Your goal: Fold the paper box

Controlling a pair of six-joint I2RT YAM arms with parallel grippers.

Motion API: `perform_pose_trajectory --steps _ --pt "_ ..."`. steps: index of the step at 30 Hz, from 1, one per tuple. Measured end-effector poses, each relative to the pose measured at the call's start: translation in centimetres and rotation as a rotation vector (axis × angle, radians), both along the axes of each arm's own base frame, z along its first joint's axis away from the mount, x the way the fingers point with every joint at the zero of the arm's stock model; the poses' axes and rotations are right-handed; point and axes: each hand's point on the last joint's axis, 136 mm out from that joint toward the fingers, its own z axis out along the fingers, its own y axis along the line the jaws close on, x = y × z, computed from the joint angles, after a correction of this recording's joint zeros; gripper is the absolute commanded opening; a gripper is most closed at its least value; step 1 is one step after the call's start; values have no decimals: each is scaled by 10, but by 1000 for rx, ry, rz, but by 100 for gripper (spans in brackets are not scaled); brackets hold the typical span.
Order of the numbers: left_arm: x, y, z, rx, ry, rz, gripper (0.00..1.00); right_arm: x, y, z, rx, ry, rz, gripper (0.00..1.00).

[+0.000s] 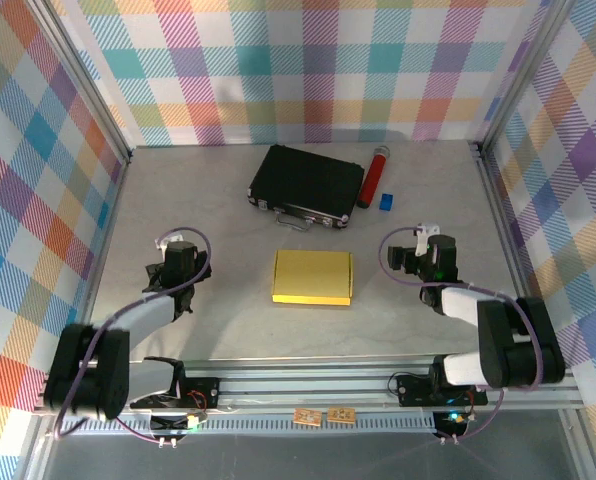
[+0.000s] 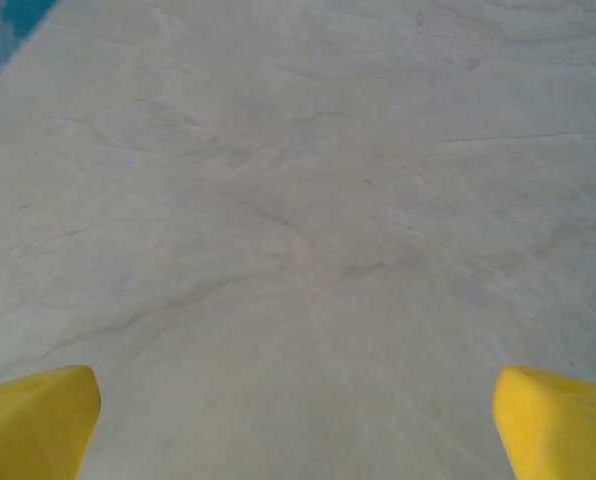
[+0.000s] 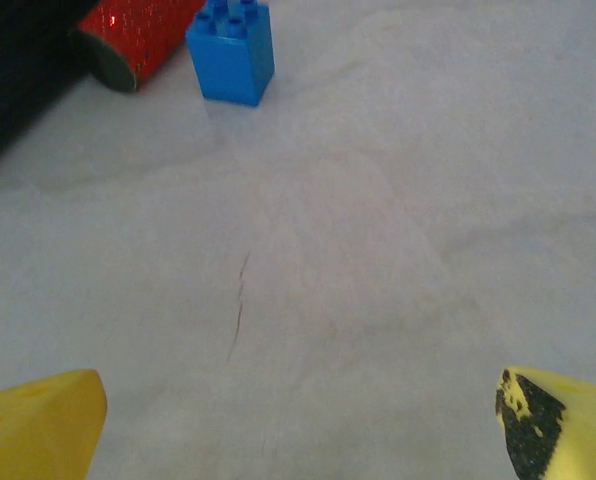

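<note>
The paper box [image 1: 313, 277] lies flat in the middle of the table, a bright yellow rectangle with a crease line near its front edge. My left gripper [image 1: 176, 252] hovers low over the table to the box's left, well apart from it. In the left wrist view the left gripper [image 2: 298, 425] is open, its yellow fingertips [image 2: 38, 420] wide apart over bare table. My right gripper [image 1: 426, 252] sits to the box's right, also apart from it. In its own wrist view the right gripper [image 3: 298, 425] is open with nothing between the fingers.
A black hard case [image 1: 306, 187] lies behind the box. A red cylinder [image 1: 375, 178] and a small blue brick [image 1: 386, 201] sit to the case's right, ahead of my right gripper, with the brick [image 3: 233, 50] beside the cylinder [image 3: 143, 35]. Checked walls enclose the table.
</note>
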Motion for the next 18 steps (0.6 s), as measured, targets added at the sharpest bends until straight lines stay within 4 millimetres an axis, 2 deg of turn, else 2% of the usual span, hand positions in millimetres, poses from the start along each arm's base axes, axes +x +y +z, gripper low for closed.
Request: perform_pose_trajectory --steps 3,7,9,13,18 --pt "22 -5 -8 -23 -42 -50 100 17 -2 2 41 -65 23 99" --pt "49 -12 -12 -42 -154 -106 100 20 -2 3 55 -99 37 99" --pt "47 -16 -17 -46 -151 -129 100 24 -2 8 55 -116 36 99" --pt "55 -18 -5 -45 -210 -144 100 31 -2 17 57 -140 35 99" --pt "60 -19 3 -47 -246 -149 100 32 -2 18 58 -143 35 99"
